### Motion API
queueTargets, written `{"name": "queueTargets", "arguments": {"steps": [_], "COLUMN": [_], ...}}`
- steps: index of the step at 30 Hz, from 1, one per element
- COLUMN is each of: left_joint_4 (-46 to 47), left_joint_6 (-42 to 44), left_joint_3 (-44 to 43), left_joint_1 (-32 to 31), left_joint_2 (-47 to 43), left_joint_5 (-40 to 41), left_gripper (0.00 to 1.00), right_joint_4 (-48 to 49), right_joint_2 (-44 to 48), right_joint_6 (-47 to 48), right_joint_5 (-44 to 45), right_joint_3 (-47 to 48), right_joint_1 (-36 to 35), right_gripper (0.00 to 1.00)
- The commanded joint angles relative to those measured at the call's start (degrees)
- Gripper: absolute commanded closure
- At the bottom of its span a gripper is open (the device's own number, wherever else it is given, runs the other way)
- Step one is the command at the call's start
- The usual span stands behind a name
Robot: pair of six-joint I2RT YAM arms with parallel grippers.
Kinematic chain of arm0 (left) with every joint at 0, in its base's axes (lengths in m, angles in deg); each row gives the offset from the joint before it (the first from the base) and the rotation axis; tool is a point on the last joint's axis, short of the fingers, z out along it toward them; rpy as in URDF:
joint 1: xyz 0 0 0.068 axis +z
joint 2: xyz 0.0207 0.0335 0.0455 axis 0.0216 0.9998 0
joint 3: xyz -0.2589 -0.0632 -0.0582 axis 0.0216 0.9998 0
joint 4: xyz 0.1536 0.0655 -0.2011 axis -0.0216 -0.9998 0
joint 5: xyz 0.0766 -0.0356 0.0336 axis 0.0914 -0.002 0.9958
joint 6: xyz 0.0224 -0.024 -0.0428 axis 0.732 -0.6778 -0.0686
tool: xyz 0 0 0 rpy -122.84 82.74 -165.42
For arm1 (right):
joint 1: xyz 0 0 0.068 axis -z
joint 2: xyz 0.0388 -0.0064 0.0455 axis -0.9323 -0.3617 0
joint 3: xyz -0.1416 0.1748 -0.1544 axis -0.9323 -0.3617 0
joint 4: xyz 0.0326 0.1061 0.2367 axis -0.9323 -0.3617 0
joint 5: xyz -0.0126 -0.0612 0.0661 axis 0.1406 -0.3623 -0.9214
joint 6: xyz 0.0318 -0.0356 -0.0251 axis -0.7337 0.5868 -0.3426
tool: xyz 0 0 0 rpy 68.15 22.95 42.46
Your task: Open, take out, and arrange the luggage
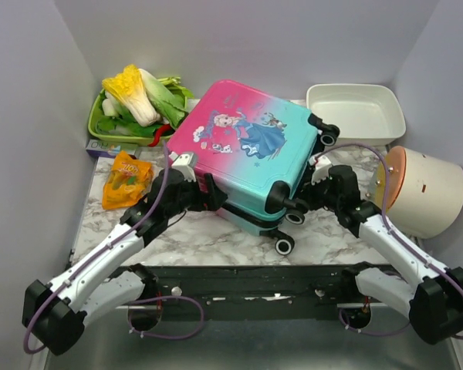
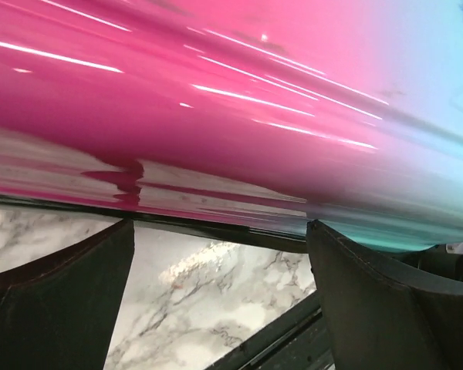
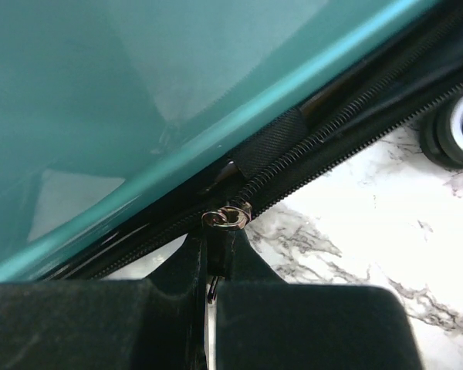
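The luggage (image 1: 243,139), a pink-to-teal suitcase with a princess print and black wheels, lies flat in the middle of the marble table. My left gripper (image 1: 213,193) is open at its near pink edge, with the pink shell (image 2: 216,100) filling the left wrist view just above the fingers (image 2: 386,301). My right gripper (image 1: 297,205) is at the near teal corner, shut on the metal zipper pull (image 3: 226,217) of the black zipper (image 3: 332,135) under the teal shell (image 3: 100,100).
A green tray (image 1: 100,127) of cabbage and greens stands at the back left. An orange snack bag (image 1: 125,179) lies in front of it. The white rectangular tray (image 1: 355,112) is at the back right, a cream cylinder with an orange lid (image 1: 424,189) at the right.
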Motion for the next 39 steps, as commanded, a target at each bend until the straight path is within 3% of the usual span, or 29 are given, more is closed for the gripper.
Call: {"name": "queueTargets", "arguments": {"steps": [1,9,17,22,29,32,33,36,37,39], "left_joint_4": [14.46,19.12,22.38,23.95,22.82,21.41,20.97,16.5,14.92,10.79], "left_joint_6": [3.57,1.56,-0.03,-3.54,-5.74,-5.83,-5.66,-5.13,-4.6,-3.99], "left_joint_3": [-9.88,-5.59,-4.44,-4.97,-7.87,-8.75,-8.84,-9.71,-10.41,-11.03], "left_joint_1": [-0.65,-3.73,-7.42,-10.83,-17.35,-17.88,-17.88,-17.97,-17.97,-17.97], "left_joint_2": [7.09,7.98,10.53,11.67,12.81,12.64,12.46,10.89,9.49,7.73], "left_joint_5": [0.98,1.86,3.87,8.0,21.18,22.94,23.21,26.98,27.95,29.8], "left_gripper": [0.01,0.01,0.01,0.01,0.01,0.01,0.01,0.01,0.01,0.01], "right_joint_4": [4.09,8.23,10.25,6.13,8.13,6.92,4.47,-11.77,-19.38,-23.14], "right_joint_2": [6.75,9.56,13.61,10.98,8.33,7.28,6.76,3.24,2.28,0.69], "right_joint_6": [-4.31,0.17,4.04,4.74,5.54,0.28,-4.44,-16.89,-19.92,-25.28], "right_joint_5": [-12.51,-39.56,-45.22,-33.01,-28.18,-13.37,-1.57,16.85,18.14,12.84], "right_joint_3": [0.79,-4.58,-6.87,-3.62,-2.03,-0.9,0.15,5.78,6.92,6.41], "right_joint_1": [-0.65,-0.74,-0.74,-5.98,-15.32,-16.64,-16.64,-16.64,-16.64,-16.64], "right_gripper": [0.99,0.99,0.99,0.99,0.99,0.99,0.99,0.99,0.99,0.99]}}
